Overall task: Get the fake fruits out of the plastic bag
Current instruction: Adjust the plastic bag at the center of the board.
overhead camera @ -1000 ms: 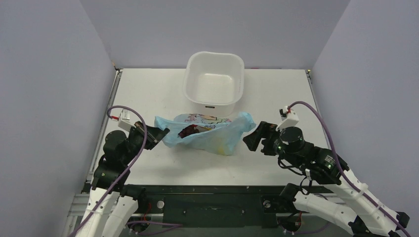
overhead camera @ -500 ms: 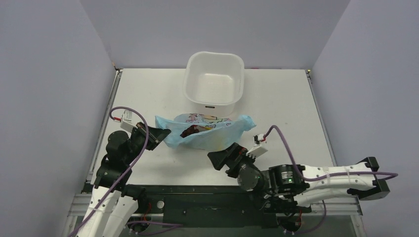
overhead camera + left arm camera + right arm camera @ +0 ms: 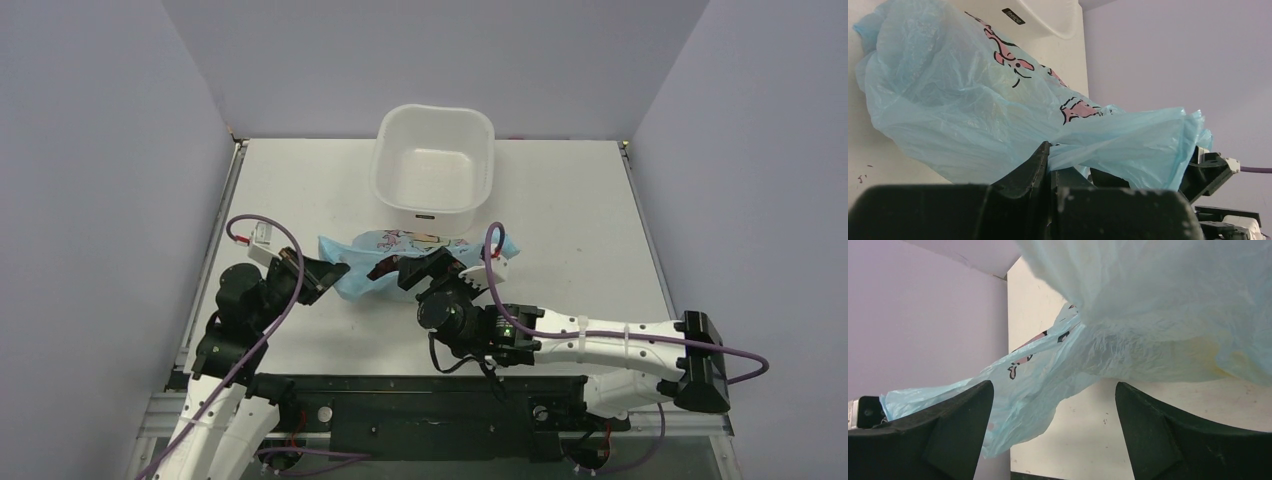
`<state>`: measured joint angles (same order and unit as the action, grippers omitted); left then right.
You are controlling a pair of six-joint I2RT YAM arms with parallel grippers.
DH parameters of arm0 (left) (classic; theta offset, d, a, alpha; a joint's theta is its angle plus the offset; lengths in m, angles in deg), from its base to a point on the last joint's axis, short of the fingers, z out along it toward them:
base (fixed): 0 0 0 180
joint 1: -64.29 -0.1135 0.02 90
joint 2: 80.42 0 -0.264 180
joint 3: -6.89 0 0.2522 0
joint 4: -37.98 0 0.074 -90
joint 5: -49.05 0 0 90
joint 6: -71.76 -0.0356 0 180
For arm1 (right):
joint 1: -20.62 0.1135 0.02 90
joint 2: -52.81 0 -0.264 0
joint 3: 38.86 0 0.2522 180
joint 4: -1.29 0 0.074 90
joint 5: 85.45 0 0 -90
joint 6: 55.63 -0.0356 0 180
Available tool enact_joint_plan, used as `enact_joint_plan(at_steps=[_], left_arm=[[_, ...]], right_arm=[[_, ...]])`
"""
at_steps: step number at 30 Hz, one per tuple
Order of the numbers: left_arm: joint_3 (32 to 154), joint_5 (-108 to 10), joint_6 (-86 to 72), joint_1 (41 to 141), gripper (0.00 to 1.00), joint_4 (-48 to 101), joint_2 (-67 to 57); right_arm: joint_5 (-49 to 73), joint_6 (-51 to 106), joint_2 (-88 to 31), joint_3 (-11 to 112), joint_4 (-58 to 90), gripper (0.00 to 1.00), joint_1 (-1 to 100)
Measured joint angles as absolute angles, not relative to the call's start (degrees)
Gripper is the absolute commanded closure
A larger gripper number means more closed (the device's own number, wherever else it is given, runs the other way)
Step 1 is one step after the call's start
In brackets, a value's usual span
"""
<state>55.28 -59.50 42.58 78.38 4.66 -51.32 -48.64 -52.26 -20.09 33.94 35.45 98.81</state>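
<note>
The light blue plastic bag (image 3: 365, 272) lies on the table in front of the tub, its white printed patch (image 3: 405, 240) facing up. A dark red fruit (image 3: 383, 266) shows at the bag's mouth; the other fruits are hidden inside. My left gripper (image 3: 322, 276) is shut on the bag's left end, and the film is pinched between its jaws in the left wrist view (image 3: 1050, 150). My right gripper (image 3: 440, 266) is open over the bag's middle and right part. In the right wrist view (image 3: 1053, 405) its fingers (image 3: 948, 430) straddle the bag's lower edge (image 3: 1048, 390), and a yellowish tint (image 3: 1208, 357) shows through the film.
The white square tub (image 3: 433, 170) stands just behind the bag and also shows in the left wrist view (image 3: 1048, 15). The right arm (image 3: 600, 340) stretches low across the table's near right. Purple walls close in the table on three sides.
My right arm has swung from the table's right side round the front, and its open gripper now sits at the bag's middle. The left gripper keeps its hold on the bag.
</note>
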Motion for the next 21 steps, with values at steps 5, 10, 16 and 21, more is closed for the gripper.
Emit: enact_joint_plan(at_steps=[5, 10, 16, 21], left_arm=[[55.28, -60.07, 42.34, 78.38, 1.0, 4.86, -51.19], [55.5, -58.95, 40.96, 78.38, 1.0, 4.27, -51.26], [58.4, -56.81, 39.26, 78.53, 1.0, 0.93, -50.32], [58.99, -54.38, 38.12, 78.9, 1.0, -3.2, -50.75]], right_arm=[[-45.78, -53.57, -20.71, 32.48, 33.18, 0.51, 95.36], [-45.36, -55.67, -19.66, 27.02, 32.11, 0.86, 94.44], [-44.86, -57.31, -14.67, 17.75, 27.34, 1.0, 94.53], [-42.04, -53.83, -9.28, 8.28, 16.87, 1.0, 94.55]])
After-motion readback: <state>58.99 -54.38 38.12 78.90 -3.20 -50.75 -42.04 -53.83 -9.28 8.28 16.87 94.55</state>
